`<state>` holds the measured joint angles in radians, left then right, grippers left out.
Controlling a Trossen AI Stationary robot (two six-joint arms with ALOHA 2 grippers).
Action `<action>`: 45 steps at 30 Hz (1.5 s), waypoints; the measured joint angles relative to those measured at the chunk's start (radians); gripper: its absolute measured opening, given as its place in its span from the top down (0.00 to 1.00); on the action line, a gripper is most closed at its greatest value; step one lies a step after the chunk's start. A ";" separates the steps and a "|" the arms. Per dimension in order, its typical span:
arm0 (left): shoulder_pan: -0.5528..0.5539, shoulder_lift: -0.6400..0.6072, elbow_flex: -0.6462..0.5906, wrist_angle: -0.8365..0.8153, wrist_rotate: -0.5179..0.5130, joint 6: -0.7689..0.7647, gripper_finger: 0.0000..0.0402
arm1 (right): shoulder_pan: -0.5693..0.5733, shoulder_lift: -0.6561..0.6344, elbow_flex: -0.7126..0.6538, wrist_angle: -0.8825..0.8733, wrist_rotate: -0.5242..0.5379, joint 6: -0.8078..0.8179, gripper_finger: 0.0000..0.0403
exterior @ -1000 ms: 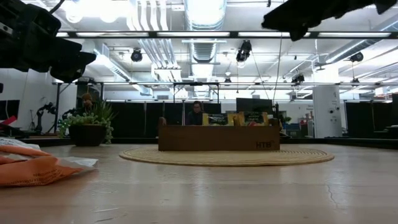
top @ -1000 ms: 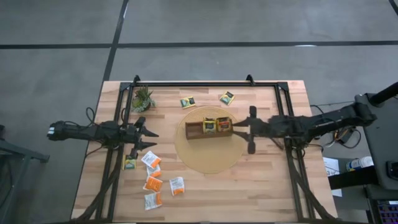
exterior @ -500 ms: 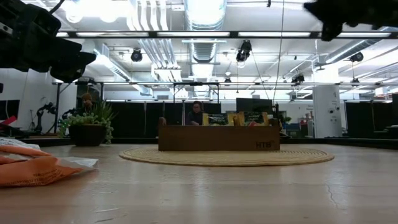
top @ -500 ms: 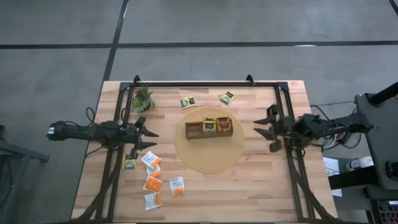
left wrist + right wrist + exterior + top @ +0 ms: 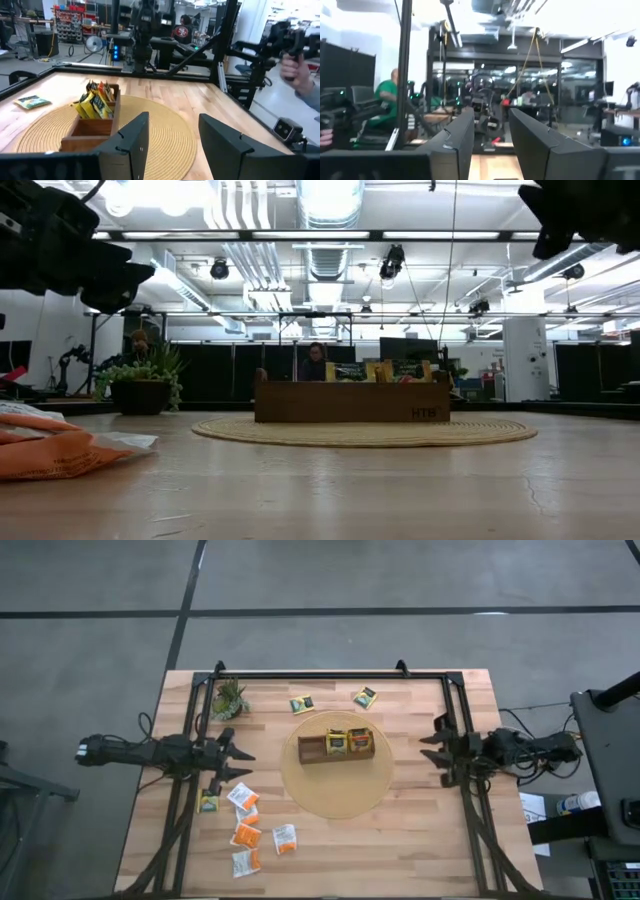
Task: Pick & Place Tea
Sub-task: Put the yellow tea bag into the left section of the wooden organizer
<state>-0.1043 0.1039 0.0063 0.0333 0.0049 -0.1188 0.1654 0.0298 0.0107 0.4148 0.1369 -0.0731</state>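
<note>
Two arms are in your view, one at each side edge of the tabletop (image 5: 400, 840). You will find the left end effector (image 5: 240, 764) near the left edge, level with the tray, fingers partly open and holding nothing. A potted plant (image 5: 229, 698) stands at the far left corner. Below the left end effector, toward the near left corner, several loose sachets (image 5: 244, 817) lie flat, orange and white with orange, with a yellow one (image 5: 209, 802) just beside the arm's frame. At the tabletop's centre, the wooden tray (image 5: 336, 747) rests on a round woven mat (image 5: 335, 795); yellow and orange sachets stand upright in the tray's right compartments (image 5: 97, 102), while the left compartment shows bare wood. Two further yellow sachets (image 5: 302, 704) (image 5: 364, 696) lie near the far edge. At the right edge, the right end effector (image 5: 433, 748) hangs above the tabletop, fingers partly open, gripping nothing.
</note>
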 joint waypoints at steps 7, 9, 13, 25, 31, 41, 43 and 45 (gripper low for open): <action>-0.001 0.003 0.000 -0.004 0.037 -0.230 0.58 | 0.000 -0.017 -0.002 -0.224 -0.102 -0.080 0.68; -0.001 0.004 0.000 -0.008 0.042 -0.273 0.58 | 0.000 -0.021 -0.002 -0.336 -0.115 -0.111 0.67; -0.002 0.012 0.000 -0.007 0.068 -0.295 0.58 | -0.002 -0.006 -0.001 -0.399 -0.088 -0.142 0.67; -0.017 0.042 0.000 0.046 0.132 -0.287 0.58 | -0.002 -0.001 -0.001 -0.400 -0.082 -0.140 0.70; -0.068 0.053 0.000 0.230 0.180 -0.288 0.58 | -0.002 -0.001 -0.001 -0.399 -0.083 -0.139 0.68; -0.121 0.100 0.000 0.264 0.034 -0.378 0.58 | -0.002 -0.001 -0.001 -0.399 -0.084 -0.137 0.67; -0.140 0.118 0.000 0.264 0.032 -0.410 0.58 | -0.002 -0.001 -0.001 -0.399 -0.084 -0.137 0.67; -0.168 0.140 0.000 0.264 0.024 -0.433 0.58 | -0.002 -0.001 -0.001 -0.399 -0.084 -0.137 0.68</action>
<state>-0.2727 0.2435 0.0063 0.2977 0.0291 -0.5515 0.1635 0.0286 0.0097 0.0154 0.0528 -0.2096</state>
